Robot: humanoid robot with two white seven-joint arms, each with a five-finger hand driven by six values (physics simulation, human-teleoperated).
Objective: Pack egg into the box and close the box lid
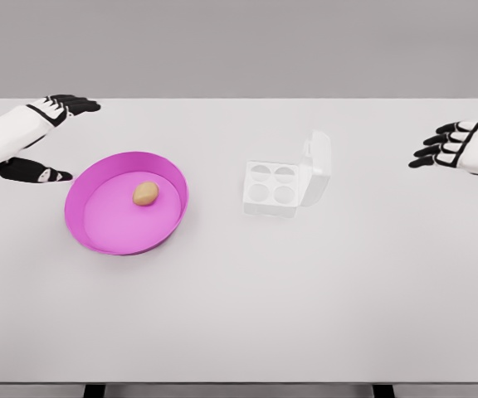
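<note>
A: The egg (145, 193) is lying in the pink bowl (98, 217), left of centre, with the box (274, 189) sitting open mid-frame, lid (317, 164) standing up. What is risking trouble?

B: It could be rolling off along the bowl's curved floor if nudged, or cracking under a hard squeeze.

A: And the fingers?

B: The left hand (41, 137), upper left, is spreading thumb and fingers (73, 104) wide, gripping nothing; the right hand (459, 147), far right over the worktop (247, 307), is loosely extending its fingers, holding nothing.

Tan egg (145, 193) in pink bowl (168, 170); white box (274, 189) open.
</note>
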